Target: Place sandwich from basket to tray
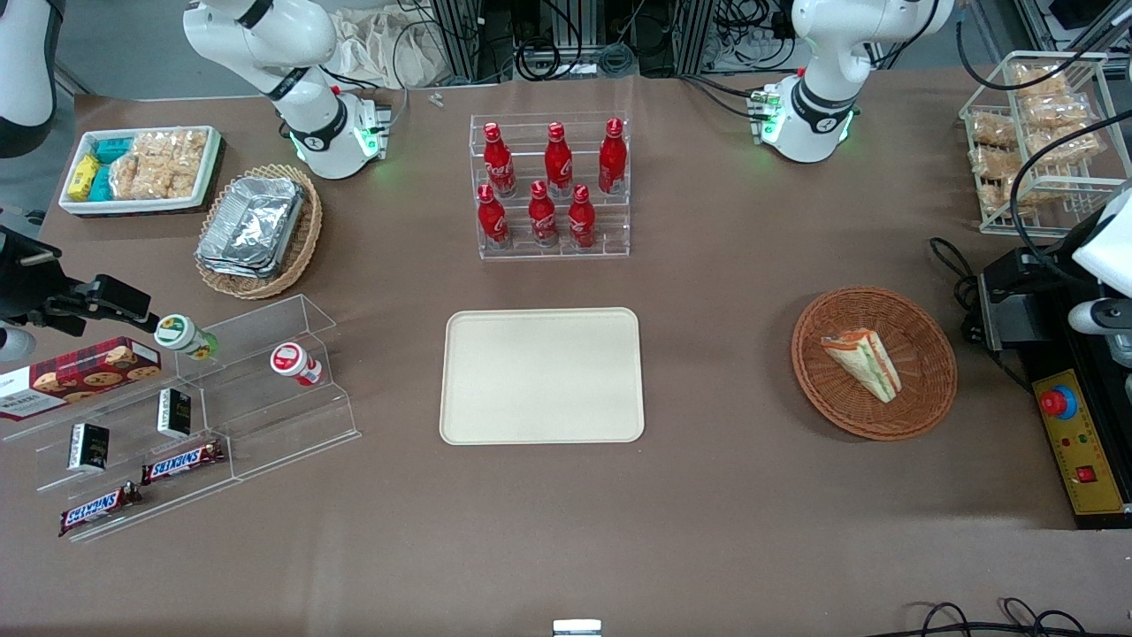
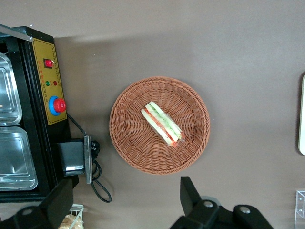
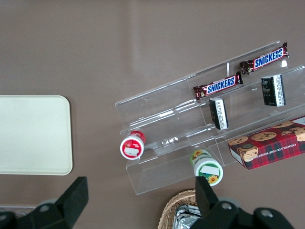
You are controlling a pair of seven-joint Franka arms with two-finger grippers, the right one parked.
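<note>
Sandwich (image 1: 865,363) in basket (image 1: 920,341); gripper (image 2: 128,202) high over basket, fingers (image 2: 189,195) spread, w/ nothing between; tray (image 1: 541,375) well apart.

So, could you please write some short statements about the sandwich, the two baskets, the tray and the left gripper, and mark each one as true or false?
1. The triangular wrapped sandwich lies in the round reddish-brown wicker basket. True.
2. The flat beige rectangular tray already carries a sandwich. False: nothing lies on it.
3. The left arm's gripper hangs open above the table beside the reddish-brown basket, holding nothing. True.
4. The lighter tan wicker basket holds red bottles. False: it holds foil trays; the red bottles stand on a clear stepped rack.
5. The reddish-brown basket touches the tray. False: bare table lies between them.
</note>
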